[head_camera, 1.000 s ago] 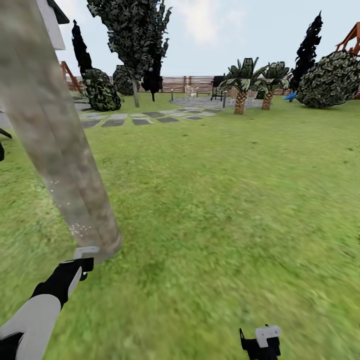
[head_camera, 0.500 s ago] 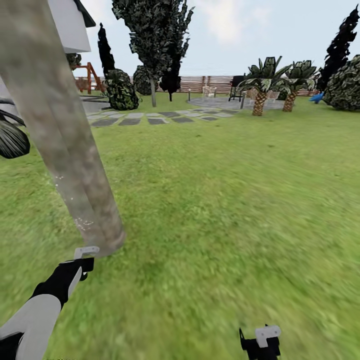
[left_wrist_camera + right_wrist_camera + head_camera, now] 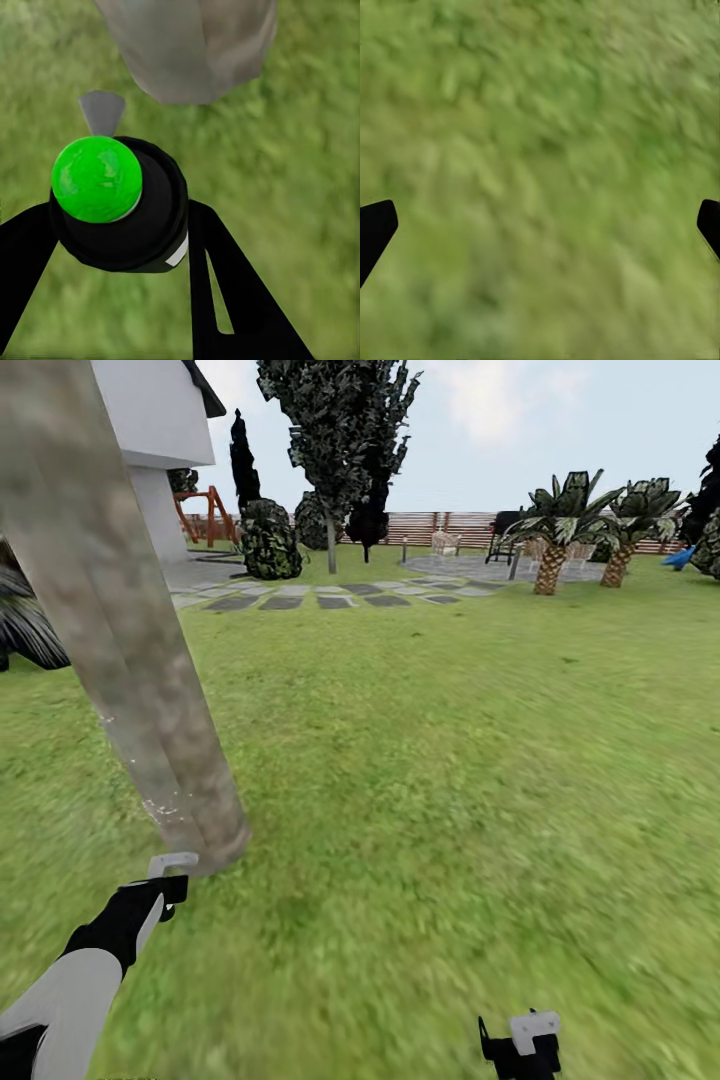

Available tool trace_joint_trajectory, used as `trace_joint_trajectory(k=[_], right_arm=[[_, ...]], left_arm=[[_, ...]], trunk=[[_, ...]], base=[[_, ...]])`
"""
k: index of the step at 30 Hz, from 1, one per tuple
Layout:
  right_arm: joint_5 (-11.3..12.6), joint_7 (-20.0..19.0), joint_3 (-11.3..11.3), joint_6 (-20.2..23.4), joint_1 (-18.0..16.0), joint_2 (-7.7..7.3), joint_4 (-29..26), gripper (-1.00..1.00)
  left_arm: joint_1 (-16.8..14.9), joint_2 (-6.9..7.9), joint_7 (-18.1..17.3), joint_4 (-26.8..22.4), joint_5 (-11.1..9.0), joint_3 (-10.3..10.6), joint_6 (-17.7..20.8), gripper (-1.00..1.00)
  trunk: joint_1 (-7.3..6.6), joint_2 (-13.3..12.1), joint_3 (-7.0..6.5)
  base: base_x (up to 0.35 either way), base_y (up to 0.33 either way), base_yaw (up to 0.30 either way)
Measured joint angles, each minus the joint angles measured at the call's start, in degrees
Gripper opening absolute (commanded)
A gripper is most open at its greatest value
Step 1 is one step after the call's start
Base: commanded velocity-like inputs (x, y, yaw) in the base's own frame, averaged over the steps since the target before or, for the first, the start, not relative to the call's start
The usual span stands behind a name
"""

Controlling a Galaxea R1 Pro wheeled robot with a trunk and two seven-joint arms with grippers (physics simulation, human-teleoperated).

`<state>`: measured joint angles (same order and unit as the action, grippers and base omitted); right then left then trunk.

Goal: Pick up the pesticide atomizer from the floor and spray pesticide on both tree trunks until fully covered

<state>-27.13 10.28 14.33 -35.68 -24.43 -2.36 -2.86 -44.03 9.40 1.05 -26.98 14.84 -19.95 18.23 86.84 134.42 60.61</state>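
The tree trunk point(image 3: 130, 660) shows mottled grey-brown, fairly smooth bark. Beside it, the sprayer point(image 3: 120, 202) looks matt black plastic with a glossy green cap point(image 3: 96, 178). The grass point(image 3: 450, 760) looks soft and blurred.

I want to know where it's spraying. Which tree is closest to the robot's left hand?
The big grey-brown trunk right beside the left gripper; the other tree stands far off by the fence.

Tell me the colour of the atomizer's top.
Bright green, on a black body: the pesticide atomizer, clearest in the left wrist view.
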Motion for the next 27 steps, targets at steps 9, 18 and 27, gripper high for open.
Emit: trace_joint_trajectory(k=[9,18,27], right_arm=[[0.0,0.0,0.0,0.0,0.0,0.01,0.0,1.0],[0.0,0.0,0.0,0.0,0.0,-0.01,0.0,1.0],[0.1,0.0,0.0,0.0,0.0,-0.18,0.0,1.0]], left_arm=[[0.0,0.0,0.0,0.0,0.0,0.0,0.0,-1.0],[-0.4,-0.18,-1.4,-1.1,0.0,0.5,0.1,-1.0],[-4.5,0.59,-9.7,-3.0,0.7,3.2,1.0,-1.0]], trunk=[[0.0,0.0,0.0],[0.0,0.0,0.0],[0.0,0.0,-0.01]], base=[[0.223,-0.198,0.277],[0.06,-0.041,0.221],[0.0,0.0,0.004]])
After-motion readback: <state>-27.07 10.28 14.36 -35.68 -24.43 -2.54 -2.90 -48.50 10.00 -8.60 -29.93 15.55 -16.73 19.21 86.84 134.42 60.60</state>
